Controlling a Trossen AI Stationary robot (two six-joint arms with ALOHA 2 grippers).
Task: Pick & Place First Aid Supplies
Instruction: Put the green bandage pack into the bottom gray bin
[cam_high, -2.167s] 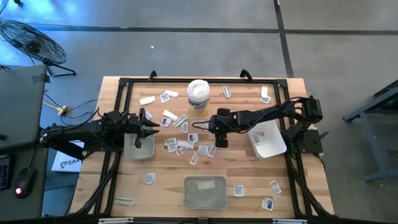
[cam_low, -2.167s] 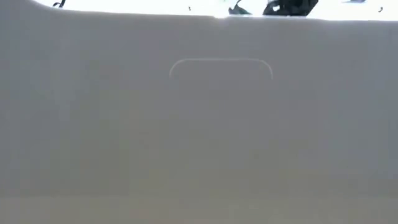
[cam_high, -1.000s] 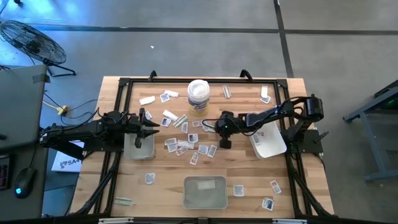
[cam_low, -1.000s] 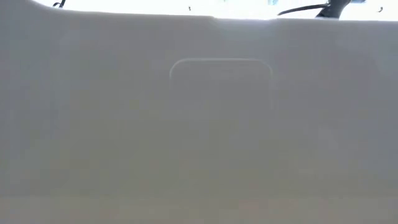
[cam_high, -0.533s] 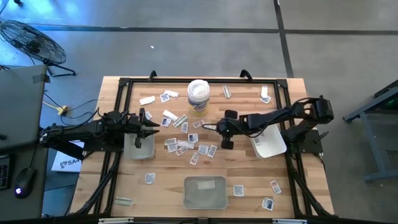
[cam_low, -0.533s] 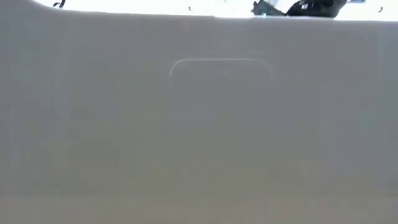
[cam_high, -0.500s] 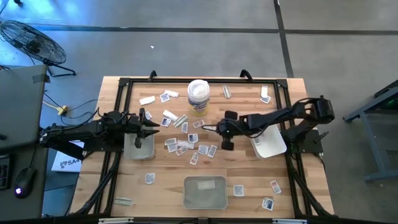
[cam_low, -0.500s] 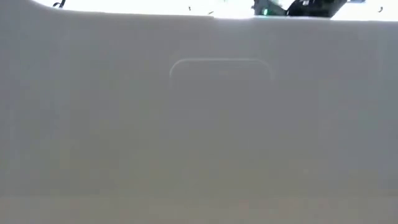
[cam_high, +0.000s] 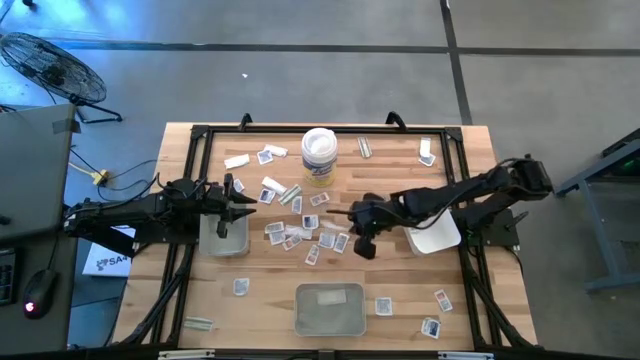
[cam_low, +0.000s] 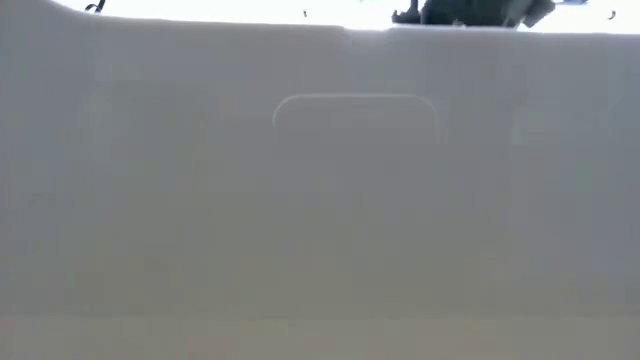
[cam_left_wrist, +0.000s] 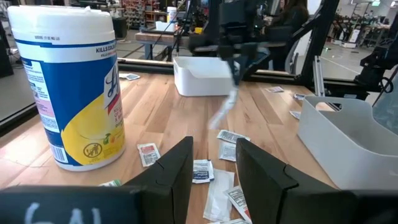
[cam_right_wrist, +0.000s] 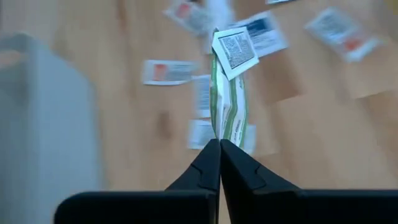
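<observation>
Right end effector (cam_right_wrist: 219, 144) is pinched tight on a narrow pale strip wrapper (cam_right_wrist: 231, 115) with green print; a small white square packet (cam_right_wrist: 235, 48) sits at the strip's far end, stuck or overlapping, can't tell which. In the high view the right end effector (cam_high: 352, 213) is over the table (cam_high: 400, 290) centre, just at 3 o'clock of the main scatter of packets (cam_high: 300, 232), with the white tray (cam_high: 432, 235) at 3 o'clock of it under the arm. Left wrist view shows the strip wrapper (cam_left_wrist: 225, 106) dangling off the wood, clear of the surface. Left end effector (cam_high: 248, 203) sits at the table's 9 o'clock side over the grey tray (cam_high: 224, 241), fingers (cam_left_wrist: 177, 168) apart, nothing between them. White wipes tub (cam_high: 319, 155) stands upright at 12 o'clock of the pile. More packets lie loose at 11 o'clock, 1 o'clock and along the 6 o'clock edge beside a second grey tray (cam_high: 329, 309). Low view is blanked by a pale wall right in front of the lens.
</observation>
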